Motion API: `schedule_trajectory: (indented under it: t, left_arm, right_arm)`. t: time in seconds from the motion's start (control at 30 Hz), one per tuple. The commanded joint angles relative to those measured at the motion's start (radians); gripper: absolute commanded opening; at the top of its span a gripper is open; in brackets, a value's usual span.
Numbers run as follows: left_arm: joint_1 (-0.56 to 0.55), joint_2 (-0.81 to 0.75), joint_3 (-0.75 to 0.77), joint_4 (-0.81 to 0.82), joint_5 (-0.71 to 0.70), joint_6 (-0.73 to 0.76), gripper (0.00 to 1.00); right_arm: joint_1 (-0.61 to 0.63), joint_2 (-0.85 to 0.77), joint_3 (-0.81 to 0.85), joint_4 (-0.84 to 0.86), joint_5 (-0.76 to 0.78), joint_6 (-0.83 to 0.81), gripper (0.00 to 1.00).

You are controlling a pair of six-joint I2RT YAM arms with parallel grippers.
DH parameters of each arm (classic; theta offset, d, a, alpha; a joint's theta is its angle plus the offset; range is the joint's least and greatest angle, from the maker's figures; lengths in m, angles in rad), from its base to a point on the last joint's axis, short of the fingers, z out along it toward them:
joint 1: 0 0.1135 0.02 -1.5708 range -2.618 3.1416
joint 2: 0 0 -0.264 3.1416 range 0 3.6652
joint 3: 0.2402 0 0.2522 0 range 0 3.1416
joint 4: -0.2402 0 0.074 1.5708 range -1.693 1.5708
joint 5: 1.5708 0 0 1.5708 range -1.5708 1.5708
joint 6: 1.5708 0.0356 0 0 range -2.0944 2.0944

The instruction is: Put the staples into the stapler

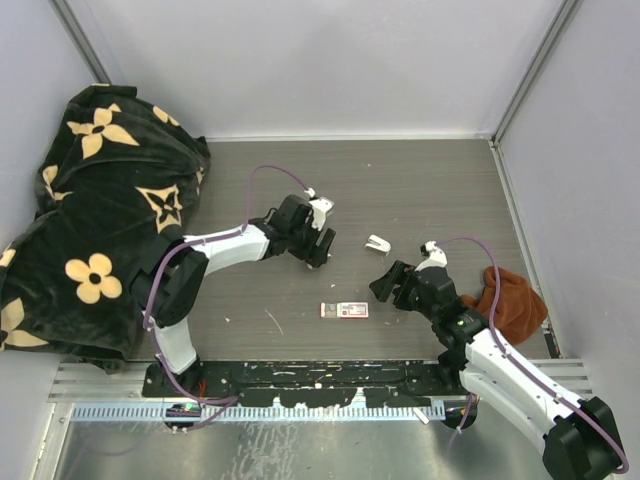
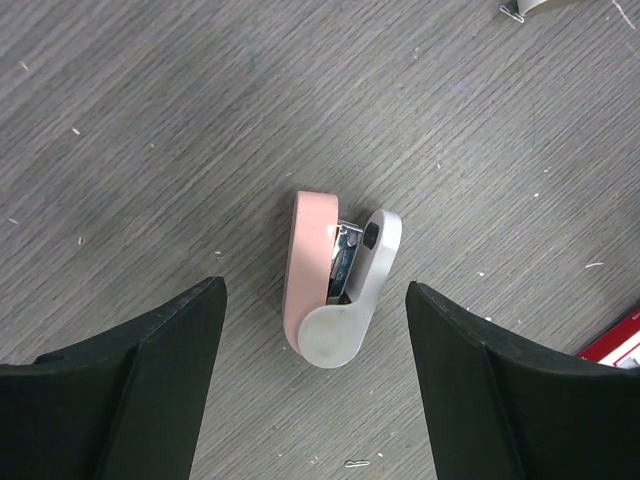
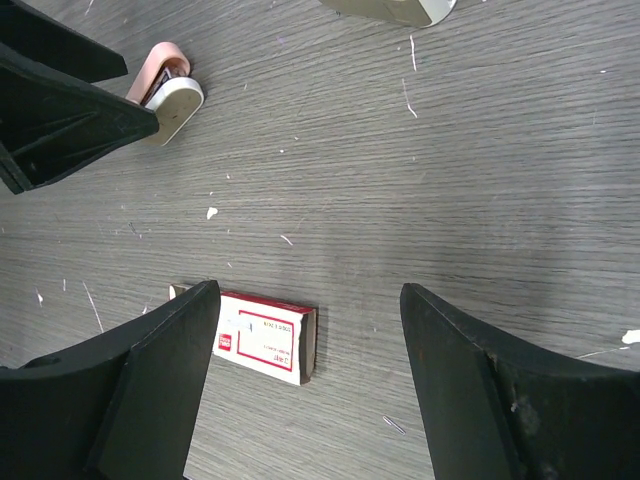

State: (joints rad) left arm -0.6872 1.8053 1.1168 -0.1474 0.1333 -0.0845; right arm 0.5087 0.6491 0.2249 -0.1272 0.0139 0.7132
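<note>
We log: small pink-and-white plastic stapler, hinged ajar, middle of grey wood-grain table, between fingers of left gripper, wide apart, empty, not touching. Flat red-and-white cardboard staple box toward near edge, left of right gripper, spread, empty. Step judged: grasping stapler. Next: centred, gentle close.

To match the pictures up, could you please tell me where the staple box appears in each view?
Top external: staple box lies low centre.
Left wrist: only its red corner shows, at the right edge.
Right wrist: lower left of centre.
Shared landmark: pink stapler, in both wrist views.
</note>
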Motion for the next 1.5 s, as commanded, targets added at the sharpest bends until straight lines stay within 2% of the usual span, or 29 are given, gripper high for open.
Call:
schedule_trajectory:
  t: [0.0,0.13,0.27,0.57,0.7,0.77,0.87,1.03,1.17,1.37,1.47]
  left_arm:
    - [-0.007,0.017,0.050,0.002,0.022,0.015,0.73]
    - [-0.009,0.048,0.074,-0.029,0.021,0.017,0.68]
    - [-0.015,0.056,0.088,-0.058,0.001,0.026,0.58]
    - [-0.022,0.072,0.078,-0.084,-0.003,0.030,0.48]
    - [-0.034,0.074,0.079,-0.095,-0.023,0.050,0.35]
    - [-0.050,0.056,0.066,-0.089,-0.061,0.062,0.22]
    - [-0.082,-0.013,0.011,-0.032,-0.120,0.087,0.10]
    - [-0.198,-0.224,-0.153,0.148,-0.225,0.188,0.01]
    - [-0.326,-0.393,-0.291,0.293,-0.347,0.285,0.00]
    - [-0.496,-0.546,-0.363,0.329,-0.476,0.379,0.00]
    - [-0.529,-0.592,-0.380,0.331,-0.484,0.389,0.00]
  right_arm:
    - [-0.001,0.000,-0.002,0.062,0.015,0.016,0.78]
    - [-0.001,0.001,-0.004,0.062,0.012,0.021,0.78]
    - [-0.001,-0.001,-0.007,0.058,0.012,0.024,0.78]
    - [-0.001,-0.006,-0.008,0.055,0.014,0.028,0.78]
    - [-0.001,-0.012,-0.008,0.047,0.012,0.031,0.78]
    - [-0.001,-0.015,0.004,0.034,0.004,0.036,0.78]
    - [-0.001,-0.020,0.030,0.023,-0.037,0.035,0.79]
    - [-0.001,-0.003,0.085,0.026,-0.186,0.021,0.84]
    - [-0.002,0.030,0.136,0.045,-0.330,0.005,0.86]
    - [-0.003,0.061,0.204,0.088,-0.510,-0.053,0.86]
    - [-0.002,0.056,0.212,0.123,-0.570,-0.058,0.84]
